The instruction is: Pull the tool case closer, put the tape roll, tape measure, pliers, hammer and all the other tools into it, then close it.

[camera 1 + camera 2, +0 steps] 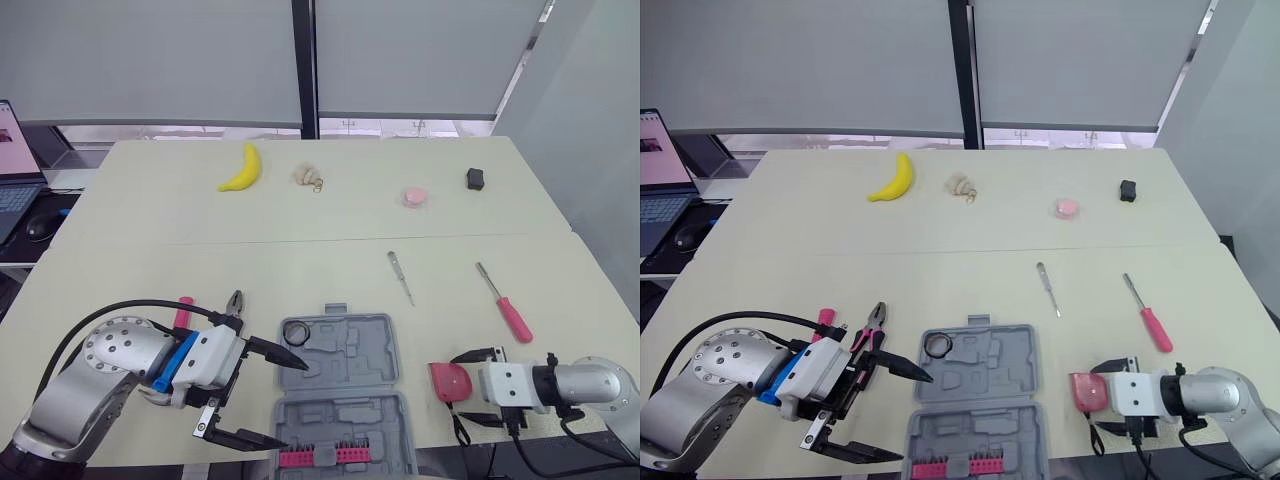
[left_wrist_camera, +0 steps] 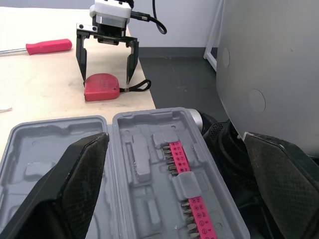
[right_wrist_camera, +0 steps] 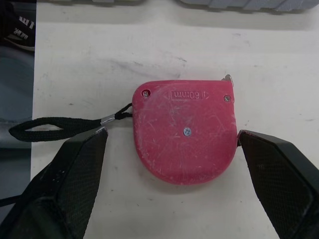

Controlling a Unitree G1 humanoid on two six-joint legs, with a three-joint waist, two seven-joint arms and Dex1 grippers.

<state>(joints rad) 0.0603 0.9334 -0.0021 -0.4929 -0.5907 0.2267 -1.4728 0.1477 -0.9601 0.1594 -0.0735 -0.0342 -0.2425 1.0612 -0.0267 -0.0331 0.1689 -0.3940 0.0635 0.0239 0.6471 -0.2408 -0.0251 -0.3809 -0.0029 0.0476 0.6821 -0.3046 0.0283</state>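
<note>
Step in hand is judged to be the tape measure pickup. It lies flat on the desk near the front edge, just right of the open tool case. It is straddled by the right gripper, jaws released, neither touching yet. Jaws should be centred on the body and closed squarely, with the strap loop kept out of the pinch. The left gripper is held at the case's left edge, jaws released.
</note>
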